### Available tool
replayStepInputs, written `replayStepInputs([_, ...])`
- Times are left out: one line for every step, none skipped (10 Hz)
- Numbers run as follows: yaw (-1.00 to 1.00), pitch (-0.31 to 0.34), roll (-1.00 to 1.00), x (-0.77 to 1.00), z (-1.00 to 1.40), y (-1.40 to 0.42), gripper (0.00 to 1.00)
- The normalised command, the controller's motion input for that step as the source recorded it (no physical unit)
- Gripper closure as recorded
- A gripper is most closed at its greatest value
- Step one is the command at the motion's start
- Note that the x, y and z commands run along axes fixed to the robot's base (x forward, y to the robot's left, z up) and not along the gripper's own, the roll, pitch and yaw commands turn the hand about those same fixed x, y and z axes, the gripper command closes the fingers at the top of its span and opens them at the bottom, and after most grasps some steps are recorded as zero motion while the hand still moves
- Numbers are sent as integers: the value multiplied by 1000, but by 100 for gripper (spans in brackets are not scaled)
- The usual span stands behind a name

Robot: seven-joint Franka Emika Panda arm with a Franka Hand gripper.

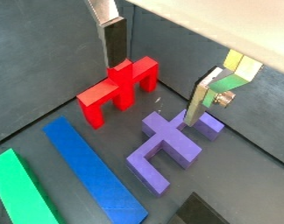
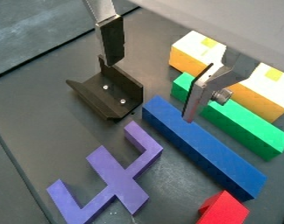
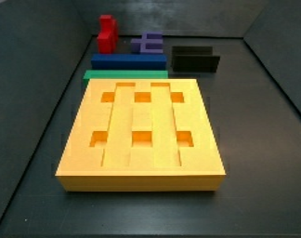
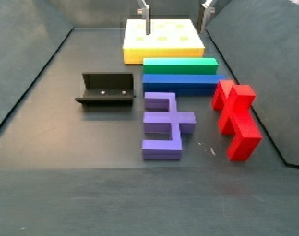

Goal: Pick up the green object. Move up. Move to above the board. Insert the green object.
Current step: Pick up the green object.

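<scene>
The green object is a long plain bar lying flat on the floor against the board's near end, with the blue bar beside it. It also shows in a side view and in both wrist views. The board is a large yellow block with square holes, also seen in a side view. My gripper hangs high above the pieces, open and empty, with nothing between its fingers. Only its fingertips show in a side view.
A red piece and a purple cross-shaped piece lie on the floor near the blue bar. The dark fixture stands beside the purple piece. Grey walls close in the floor on all sides.
</scene>
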Motion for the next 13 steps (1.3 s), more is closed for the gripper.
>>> replayStepInputs([0,-34,0,0,-74,-14,0])
replayStepInputs([-49,0,0,0,0,0,0])
replayStepInputs([-151,0,-40,149,-129,-9,0])
replayStepInputs([-323,-44,0,0,-49,-297,0])
replayStepInputs([-569,-94,-6,0,-43,-617,0])
replayStepInputs([-783,-84,-19,3,-66,-409,0])
replayStepInputs([-857,-81,-27,0,-71,-320,0])
replayStepInputs([-866,-106,-34,0,-111,-303,0])
replayStepInputs([-871,-150,-47,0,-171,-277,0])
replayStepInputs([-923,-150,-40,0,-211,-229,0])
replayStepInputs([-949,-160,-40,0,-266,-183,0])
replayStepInputs([-949,-227,-49,-31,-434,-154,0])
replayStepInputs([-960,-211,-23,-34,-497,-154,0])
